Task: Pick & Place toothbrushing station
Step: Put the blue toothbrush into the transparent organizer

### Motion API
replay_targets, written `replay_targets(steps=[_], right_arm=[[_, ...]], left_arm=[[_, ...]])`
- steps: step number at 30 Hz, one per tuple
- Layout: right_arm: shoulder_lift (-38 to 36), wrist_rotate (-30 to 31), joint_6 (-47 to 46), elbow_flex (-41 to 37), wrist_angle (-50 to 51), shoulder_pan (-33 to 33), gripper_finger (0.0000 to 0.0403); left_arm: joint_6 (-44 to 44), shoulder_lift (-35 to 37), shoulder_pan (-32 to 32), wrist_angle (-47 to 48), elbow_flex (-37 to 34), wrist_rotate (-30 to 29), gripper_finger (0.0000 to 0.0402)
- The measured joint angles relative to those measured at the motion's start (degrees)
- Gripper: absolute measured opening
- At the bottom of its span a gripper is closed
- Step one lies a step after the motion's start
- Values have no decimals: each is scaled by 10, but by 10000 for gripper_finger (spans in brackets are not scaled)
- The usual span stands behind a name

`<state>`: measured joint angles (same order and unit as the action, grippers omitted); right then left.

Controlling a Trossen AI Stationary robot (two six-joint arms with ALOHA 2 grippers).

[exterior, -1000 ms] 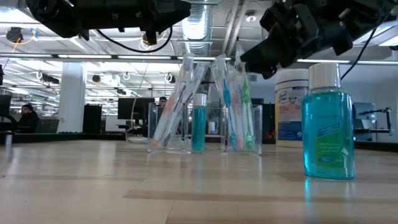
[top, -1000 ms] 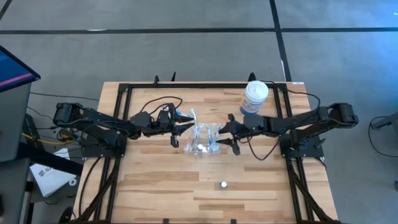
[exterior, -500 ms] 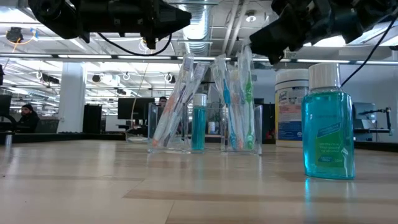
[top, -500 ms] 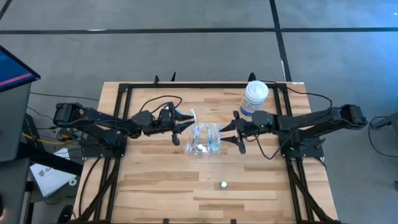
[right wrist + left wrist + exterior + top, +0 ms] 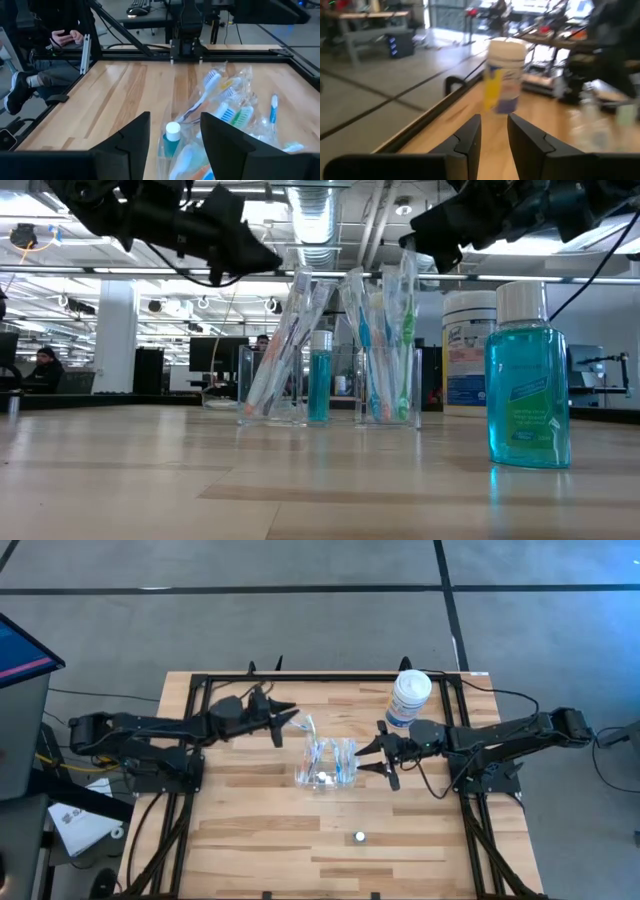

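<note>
The toothbrushing station (image 5: 325, 762) stands mid-table: clear plastic holders (image 5: 385, 385) with several wrapped white, blue and green toothbrushes (image 5: 227, 107) standing tilted in them, and a small clear tube with blue liquid (image 5: 320, 375) upright between them. My right gripper (image 5: 378, 760) is open, level with the brush tops, just to the station's right; its fingers stand apart from the brushes in the right wrist view (image 5: 172, 130). My left gripper (image 5: 288, 720) is open with a narrow gap and empty (image 5: 494, 132), just to the left of the station.
A large white tub with a blue label (image 5: 410, 695) stands at the far right, beside my right arm. A blue mouthwash bottle with a white cap (image 5: 527, 375) stands near the front edge (image 5: 360, 836). Black frame rails (image 5: 330, 678) run round the table.
My left gripper has drawn away from the station toward the table's far left. My right gripper has backed a little toward the table's right edge. A wrapped green toothbrush in the right-hand holder stands higher than a second ago.
</note>
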<state>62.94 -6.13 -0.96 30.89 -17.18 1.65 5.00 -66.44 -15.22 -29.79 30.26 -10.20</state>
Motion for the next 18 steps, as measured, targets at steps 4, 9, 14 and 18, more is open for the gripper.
replay_targets(steps=[4, 9, 14, 18], right_arm=[[0, 0, 1, 0, 0, 0, 164], [0, 0, 1, 9, -1, 0, 167], [0, 0, 12, 12, 0, 2, 164], [0, 0, 14, 12, 1, 2, 166]], left_arm=[[0, 15, -37, 62, 0, -1, 90], [3, 4, -73, 120, 0, 12, 90], [18, -25, -104, 148, 0, 17, 90], [20, -60, -118, 150, 5, 41, 90]])
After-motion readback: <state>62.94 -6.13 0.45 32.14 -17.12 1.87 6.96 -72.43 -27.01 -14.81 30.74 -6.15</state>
